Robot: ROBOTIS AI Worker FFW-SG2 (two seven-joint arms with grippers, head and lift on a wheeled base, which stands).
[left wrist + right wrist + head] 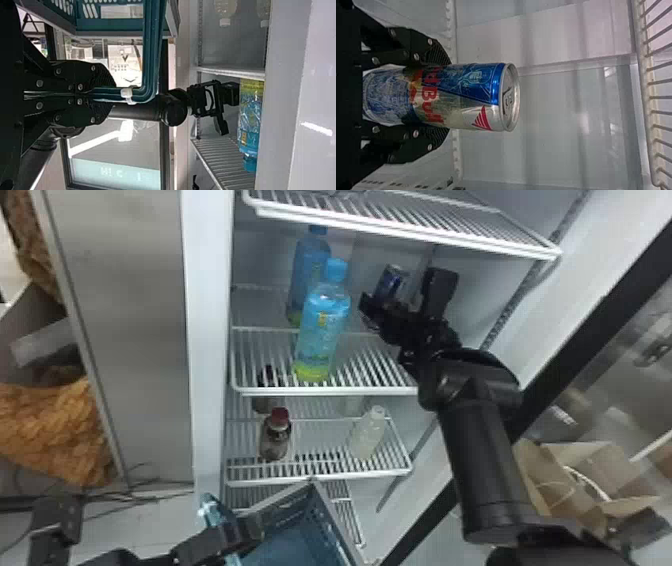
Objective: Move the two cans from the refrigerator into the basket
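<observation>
Well inside the refrigerator, at one o'clock in the head view, the right gripper [406, 301] has its black fingers closed on either side of a smooth metal can [392, 282], blue and silver with a round rim. The can leans toward one o'clock; its base is hard to make out between the fingers, whose edges look finely ribbed in the right wrist view.

Down at seven o'clock, the left gripper [254, 532] pinches the rim of the blue-green plastic basket [295, 535], which sits at six o'clock. Its walls are slotted, and the bottom edge of the head view cuts it off, so what lies inside is hard to tell.

Just above centre, a clear blue bottle [322, 327] with a glossy, crinkled surface stands on a white wire shelf [325, 391]. Toward eleven o'clock from it, a second blue bottle [302, 265] is partly hidden behind it.
</observation>
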